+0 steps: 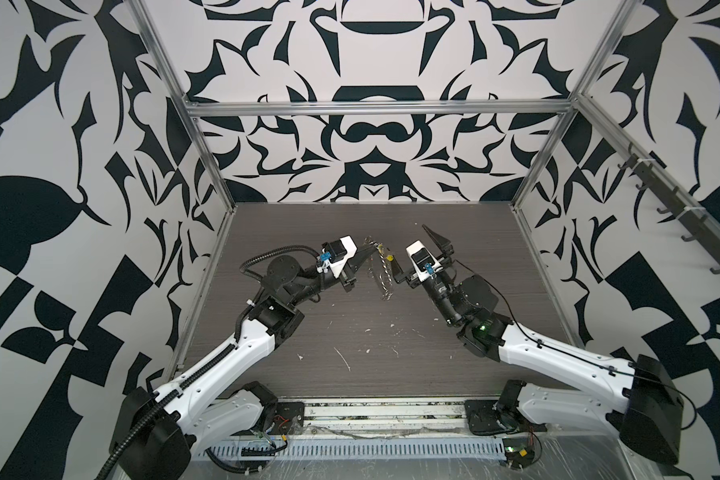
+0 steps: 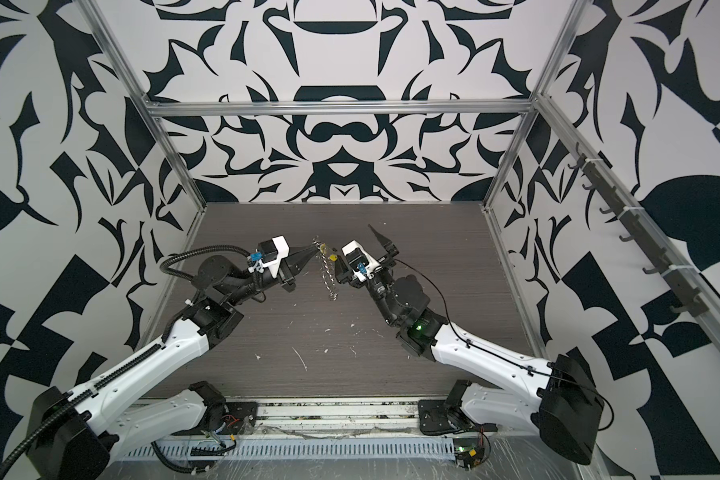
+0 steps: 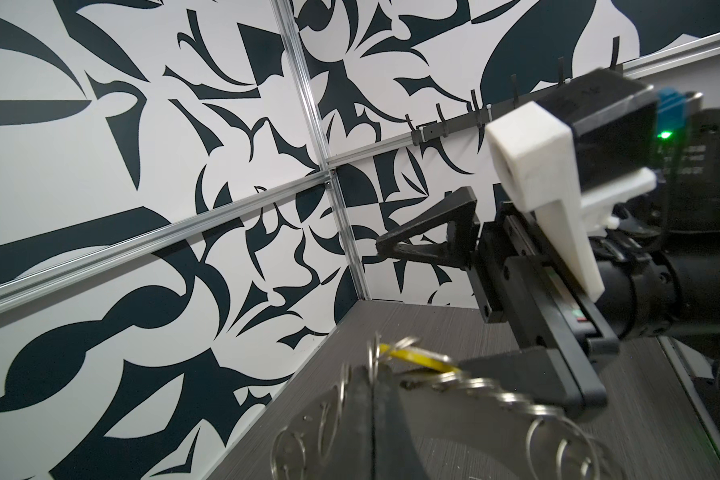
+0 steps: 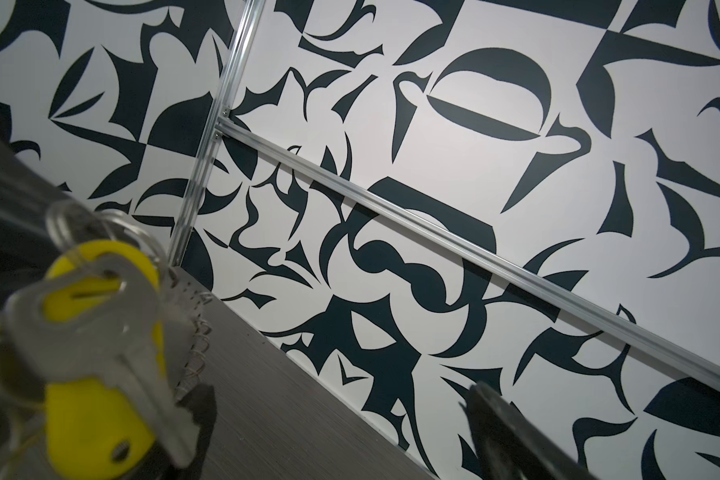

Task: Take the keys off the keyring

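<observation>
While the keyring (image 1: 381,272) hangs on edge above the table (image 1: 350,332), the left gripper (image 1: 376,246) is clamped on its upper rim. The keys (image 1: 389,257) sit on the side facing the right gripper (image 1: 409,246). Its fingers (image 1: 436,240) are wide apart, one just beside the keys.

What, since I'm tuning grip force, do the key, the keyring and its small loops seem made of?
The key: silvery metal blade with a dull sheen; the glossy yellow head looks like a plastic cover. The keyring: flat clear disc with punched holes, see-through, likely plastic. The split rings: thin bright reflective wire, probably steel.
</observation>
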Tool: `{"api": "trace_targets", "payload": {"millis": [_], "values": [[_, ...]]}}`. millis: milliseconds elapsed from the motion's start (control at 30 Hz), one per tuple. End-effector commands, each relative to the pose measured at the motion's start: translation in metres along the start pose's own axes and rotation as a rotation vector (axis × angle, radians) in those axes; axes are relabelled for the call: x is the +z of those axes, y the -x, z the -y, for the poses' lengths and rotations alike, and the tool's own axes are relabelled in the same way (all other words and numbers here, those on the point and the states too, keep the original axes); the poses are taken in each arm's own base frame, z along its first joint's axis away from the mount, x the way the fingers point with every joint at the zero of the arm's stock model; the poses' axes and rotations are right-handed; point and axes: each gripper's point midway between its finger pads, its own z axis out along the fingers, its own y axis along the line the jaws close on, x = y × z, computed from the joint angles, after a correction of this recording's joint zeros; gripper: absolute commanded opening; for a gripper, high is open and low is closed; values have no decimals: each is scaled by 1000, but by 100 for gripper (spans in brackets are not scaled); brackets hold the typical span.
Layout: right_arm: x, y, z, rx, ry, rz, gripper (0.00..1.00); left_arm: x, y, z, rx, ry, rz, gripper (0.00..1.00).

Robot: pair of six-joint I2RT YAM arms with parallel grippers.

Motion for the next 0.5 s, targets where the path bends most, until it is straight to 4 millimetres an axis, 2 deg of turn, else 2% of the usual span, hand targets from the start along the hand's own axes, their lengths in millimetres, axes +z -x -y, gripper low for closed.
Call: {"api": "trace_targets", "payload": {"millis": [0, 233, 467], "values": [[1, 45, 21, 113, -42, 134, 98, -1, 35, -3, 35, 9, 87, 0], [3, 53, 25, 121, -50, 157, 98, -1, 33, -4, 36, 12, 85, 0], [8, 61, 21, 126, -18, 173, 98, 1, 31, -5, 32, 15, 83, 0]]}}
